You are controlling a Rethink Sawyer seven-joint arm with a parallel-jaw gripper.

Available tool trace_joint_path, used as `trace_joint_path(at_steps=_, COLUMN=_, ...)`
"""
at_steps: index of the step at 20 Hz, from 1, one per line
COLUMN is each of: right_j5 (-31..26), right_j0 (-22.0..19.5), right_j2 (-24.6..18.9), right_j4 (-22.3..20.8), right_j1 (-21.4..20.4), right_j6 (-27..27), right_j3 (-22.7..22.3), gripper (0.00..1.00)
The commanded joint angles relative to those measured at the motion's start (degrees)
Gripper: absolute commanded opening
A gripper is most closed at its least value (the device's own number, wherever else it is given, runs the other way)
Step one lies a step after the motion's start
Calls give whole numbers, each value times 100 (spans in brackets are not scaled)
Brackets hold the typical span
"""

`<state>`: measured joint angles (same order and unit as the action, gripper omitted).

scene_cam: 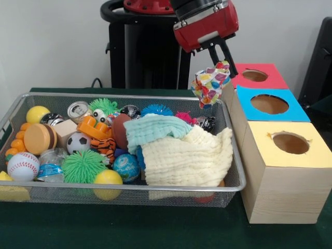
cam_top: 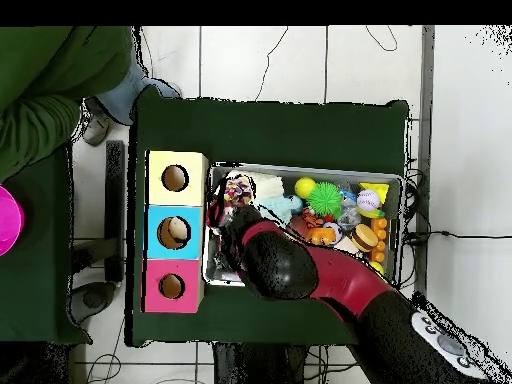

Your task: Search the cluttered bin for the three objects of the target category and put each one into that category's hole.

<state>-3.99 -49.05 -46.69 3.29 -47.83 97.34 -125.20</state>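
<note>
My gripper (scene_cam: 224, 62) is shut on the small white cloth with multicoloured dots (scene_cam: 209, 84). It holds the cloth in the air above the near right part of the wire mesh bin (scene_cam: 129, 188). The pale teal cloth (scene_cam: 153, 129) and the larger cream cloth (scene_cam: 184, 158) lie in the right half of the bin, the teal one partly on the cream one. The yellow-topped hole (scene_cam: 290, 142) is in the nearest wooden box, right of the bin. In the overhead view the dotted cloth (cam_top: 235, 188) hangs at the bin's end nearest the yellow hole (cam_top: 175, 178).
The blue-topped hole (scene_cam: 268, 104) and red-topped hole (scene_cam: 254, 75) lie behind the yellow one. The bin's left half holds spiky balls (scene_cam: 83, 166), a baseball (scene_cam: 23, 166), a small football (scene_cam: 79, 142) and other toys. A person's green sleeve (cam_top: 50, 80) shows in the overhead view's top left.
</note>
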Motion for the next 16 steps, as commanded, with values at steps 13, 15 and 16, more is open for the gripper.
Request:
trace_joint_path(at_steps=13, right_j5=366, right_j0=124, right_j2=-220, right_j4=-204, right_j1=259, right_j6=816, right_j3=343, gripper=0)
trace_joint_path(at_steps=15, right_j5=569, right_j0=337, right_j2=20, right_j4=-268, right_j1=293, right_j6=847, right_j3=340, gripper=0)
trace_joint_path(at_steps=16, right_j5=647, right_j0=412, right_j2=85, right_j4=-287, right_j1=326, right_j6=856, right_j3=347, gripper=0)
